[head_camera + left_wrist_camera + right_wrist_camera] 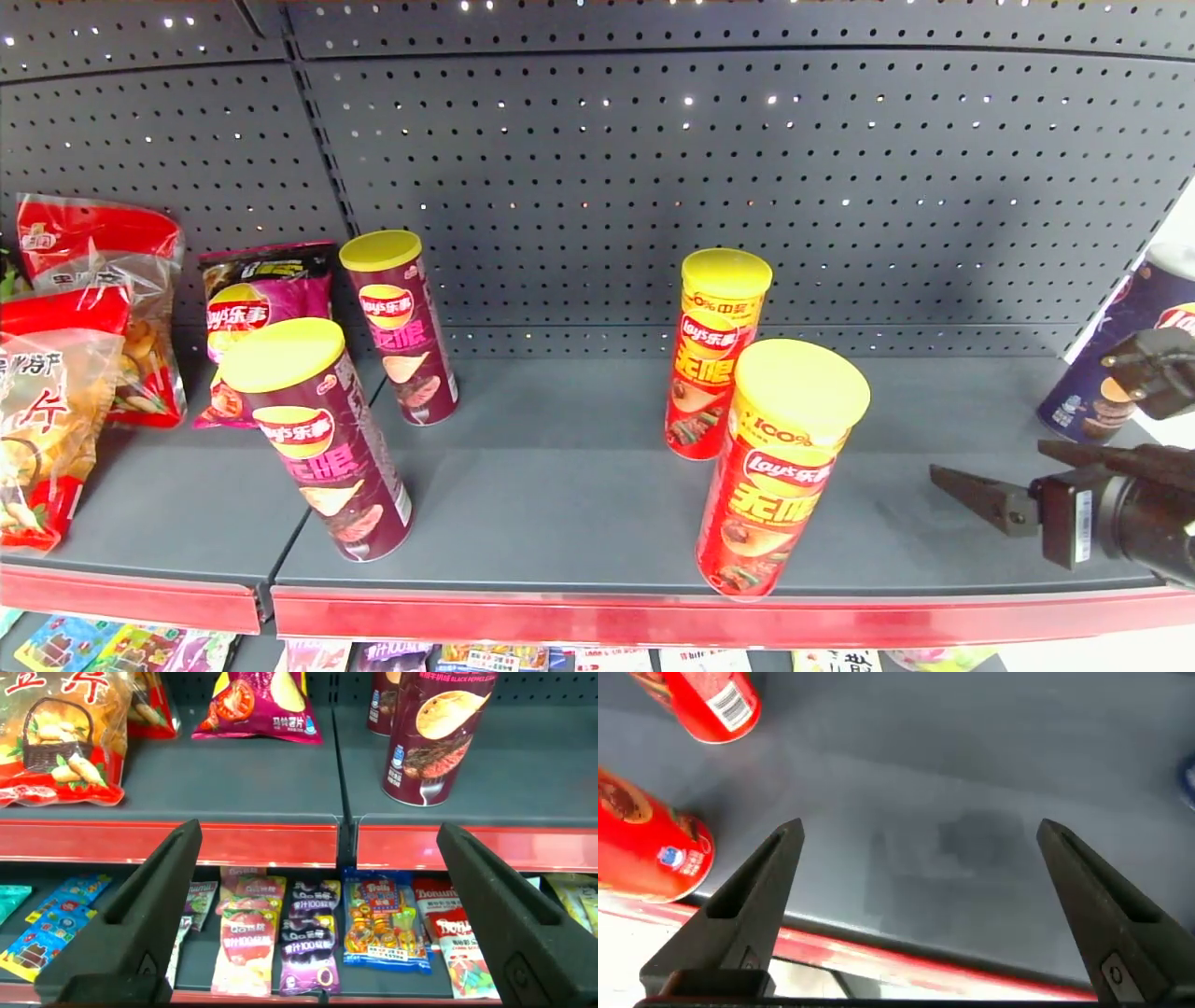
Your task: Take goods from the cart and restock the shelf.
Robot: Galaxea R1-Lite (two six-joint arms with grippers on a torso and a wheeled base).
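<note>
On the grey shelf board stand two maroon chip cans with yellow lids, one near the front and one further back. Right of them are two red chip cans, front and back. My right gripper hovers open and empty over the shelf's right front, to the right of the front red can; bare shelf lies between its fingers. My left gripper is open and empty, below and in front of the red shelf rail, with a maroon can beyond it.
Snack bags crowd the shelf's left end, with a purple chip bag behind the front maroon can. A dark blue can stands at the far right. Candy packs fill the shelf below. Open board lies between the can pairs.
</note>
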